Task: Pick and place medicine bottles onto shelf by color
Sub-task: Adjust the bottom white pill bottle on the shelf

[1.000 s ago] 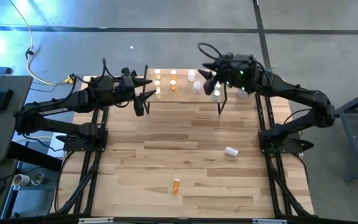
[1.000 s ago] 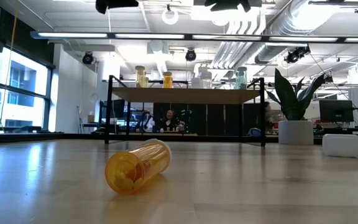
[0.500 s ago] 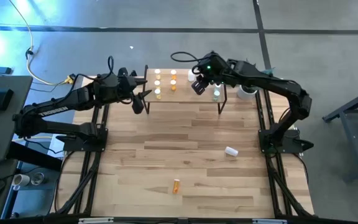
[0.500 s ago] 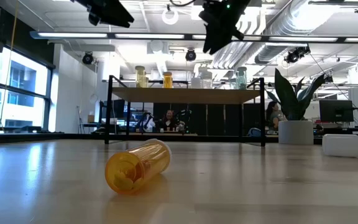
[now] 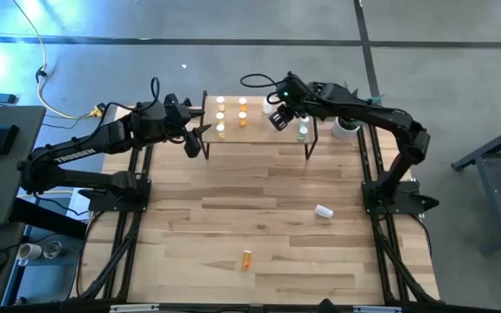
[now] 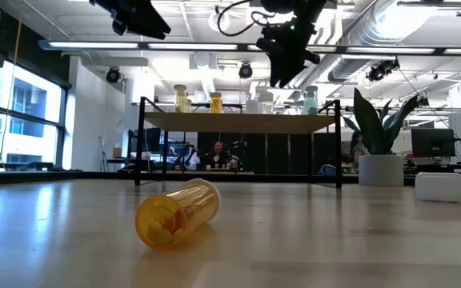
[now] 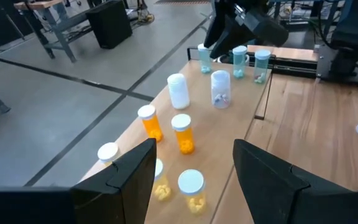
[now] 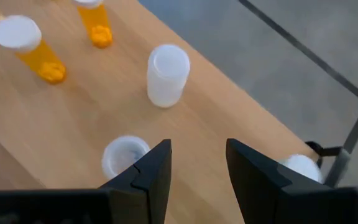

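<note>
The shelf (image 5: 255,130) stands at the table's far edge on thin black legs and carries several upright bottles: yellow and orange (image 7: 183,132) at its left, white (image 8: 166,73) in the middle, clear greenish (image 7: 239,61) at its right. An orange bottle (image 5: 247,259) lies on its side near the table's front and shows close up in the low view (image 6: 178,214). A white bottle (image 5: 323,211) lies on the table at the right. My left gripper (image 5: 200,135) is open and empty at the shelf's left end. My right gripper (image 5: 278,117) is open and empty above the white bottles (image 8: 124,155).
The table's middle is bare wood between the two lying bottles and the shelf. Black frame rails run along both table sides. A plant pot and people at desks show in the room beyond the shelf (image 6: 238,122).
My right gripper has gone toward the table's left along the shelf and come down toward its top, staying open. My left gripper has come down a little by the shelf's left end. The bottles have kept still.
</note>
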`<move>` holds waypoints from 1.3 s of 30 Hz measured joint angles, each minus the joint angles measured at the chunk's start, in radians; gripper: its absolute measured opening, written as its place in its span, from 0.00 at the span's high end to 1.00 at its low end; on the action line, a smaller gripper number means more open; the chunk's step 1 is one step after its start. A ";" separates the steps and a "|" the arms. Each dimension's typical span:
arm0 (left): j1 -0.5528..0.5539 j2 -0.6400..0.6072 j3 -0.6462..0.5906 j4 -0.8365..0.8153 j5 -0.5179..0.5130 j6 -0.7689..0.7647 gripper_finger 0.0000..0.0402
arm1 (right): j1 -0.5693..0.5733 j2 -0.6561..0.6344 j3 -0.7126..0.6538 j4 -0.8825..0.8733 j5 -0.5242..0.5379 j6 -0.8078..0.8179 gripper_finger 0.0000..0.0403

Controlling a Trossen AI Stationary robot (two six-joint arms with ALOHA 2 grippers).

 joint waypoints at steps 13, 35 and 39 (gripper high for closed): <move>-0.001 0.000 0.000 -0.009 0.000 0.002 0.50 | -0.014 0.022 -0.001 -0.062 -0.078 0.057 0.64; 0.000 0.001 0.000 -0.009 -0.002 0.010 0.50 | -0.011 0.086 -0.001 -0.026 -0.152 0.110 0.64; 0.000 0.001 0.000 -0.010 -0.006 0.011 0.50 | -0.011 0.086 -0.001 -0.011 -0.152 0.110 0.64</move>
